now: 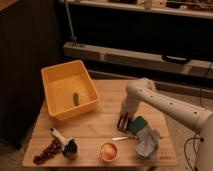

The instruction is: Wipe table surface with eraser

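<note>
My gripper (pixel 124 118) points down at the right-centre of the wooden table surface (pixel 100 124), at the end of the white arm that reaches in from the right. It is shut and holds nothing. The gripper's right side touches a teal-green sponge (pixel 138 124).
A yellow bin (pixel 56 106) with a small green stick (pixel 76 99) stands at the back left. Along the front edge lie grapes (pixel 46 151), a dark cup with a white-handled tool (pixel 67 146), an orange bowl (pixel 108 150), a fork (pixel 125 138) and a crumpled grey cloth (pixel 148 143).
</note>
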You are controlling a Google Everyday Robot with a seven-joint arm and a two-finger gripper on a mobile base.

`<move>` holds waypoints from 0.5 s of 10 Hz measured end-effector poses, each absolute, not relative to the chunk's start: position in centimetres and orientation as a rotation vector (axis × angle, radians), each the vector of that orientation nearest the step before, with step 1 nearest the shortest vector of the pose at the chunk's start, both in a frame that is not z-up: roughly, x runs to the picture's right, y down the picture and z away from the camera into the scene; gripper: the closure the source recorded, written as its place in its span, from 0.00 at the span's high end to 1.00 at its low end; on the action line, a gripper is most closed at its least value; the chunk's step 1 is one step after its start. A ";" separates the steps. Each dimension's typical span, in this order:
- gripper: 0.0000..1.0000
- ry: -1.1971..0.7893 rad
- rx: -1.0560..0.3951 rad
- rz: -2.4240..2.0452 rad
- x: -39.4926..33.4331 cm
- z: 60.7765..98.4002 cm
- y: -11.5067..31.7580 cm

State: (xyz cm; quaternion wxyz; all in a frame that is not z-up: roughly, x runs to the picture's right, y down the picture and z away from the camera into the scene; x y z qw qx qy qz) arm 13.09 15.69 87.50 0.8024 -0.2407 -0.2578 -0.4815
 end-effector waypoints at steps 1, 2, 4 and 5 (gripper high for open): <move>0.00 -0.537 -0.515 -1.029 13.9 88.2 14.8; 0.00 -0.521 -0.513 -1.038 14.4 89.1 13.2; 0.00 -0.504 -0.507 -1.060 14.2 90.7 10.4; 0.00 -0.502 -0.503 -1.079 13.2 91.9 8.3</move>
